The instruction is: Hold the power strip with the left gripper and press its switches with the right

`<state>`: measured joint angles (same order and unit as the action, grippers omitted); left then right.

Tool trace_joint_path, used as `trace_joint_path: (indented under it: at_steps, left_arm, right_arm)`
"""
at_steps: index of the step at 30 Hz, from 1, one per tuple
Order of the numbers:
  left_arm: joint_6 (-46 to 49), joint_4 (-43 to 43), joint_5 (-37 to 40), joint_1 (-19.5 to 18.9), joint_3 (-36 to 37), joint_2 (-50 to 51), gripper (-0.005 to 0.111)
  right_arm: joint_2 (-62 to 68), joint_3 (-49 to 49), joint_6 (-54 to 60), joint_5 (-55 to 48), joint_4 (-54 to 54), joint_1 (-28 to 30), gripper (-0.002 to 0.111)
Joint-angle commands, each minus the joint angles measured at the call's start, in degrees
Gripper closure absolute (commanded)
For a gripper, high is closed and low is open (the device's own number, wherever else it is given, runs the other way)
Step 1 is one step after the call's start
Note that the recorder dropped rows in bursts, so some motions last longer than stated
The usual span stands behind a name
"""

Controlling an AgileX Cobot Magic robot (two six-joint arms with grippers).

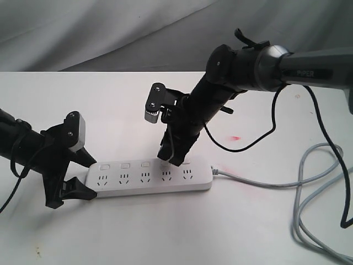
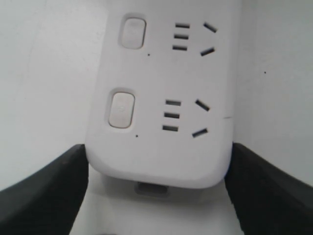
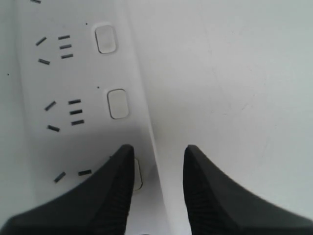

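The white power strip (image 1: 149,185) lies lengthwise on the white table, its thin grey cable (image 1: 259,184) leaving its right end. My left gripper (image 1: 87,176) is shut on the strip's left end; in the left wrist view its black fingers (image 2: 54,191) press both long sides of the power strip (image 2: 156,147), and two switches (image 2: 121,108) show beyond. My right gripper (image 1: 174,160) points down onto the button row at the fourth switch from the left. In the right wrist view the right gripper (image 3: 156,152) has a narrow empty gap, and one finger (image 3: 102,196) covers part of a switch (image 3: 138,174).
The grey cable (image 1: 314,210) loops over the table at the right, crossed by a black cable (image 1: 342,182) hanging from the right arm. A small red mark (image 1: 236,137) lies behind the strip. A grey cloth (image 1: 83,33) hangs behind the table.
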<state>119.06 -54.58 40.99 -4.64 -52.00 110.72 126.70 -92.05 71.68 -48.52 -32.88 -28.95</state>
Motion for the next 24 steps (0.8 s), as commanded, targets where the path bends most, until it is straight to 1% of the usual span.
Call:
trace_joint_path:
  at_steps: [1,24]
  left_arm:
    - [-0.1,-0.2,0.8,0.0,-0.3,0.0,0.046]
    - [-0.1,-0.2,0.8,0.0,-0.3,0.0,0.046]
  right_arm:
    - [1.1,0.2,0.0,0.9,-0.5,0.3,0.076]
    - [1.7,1.0,0.0,0.5,-0.5,0.3,0.076]
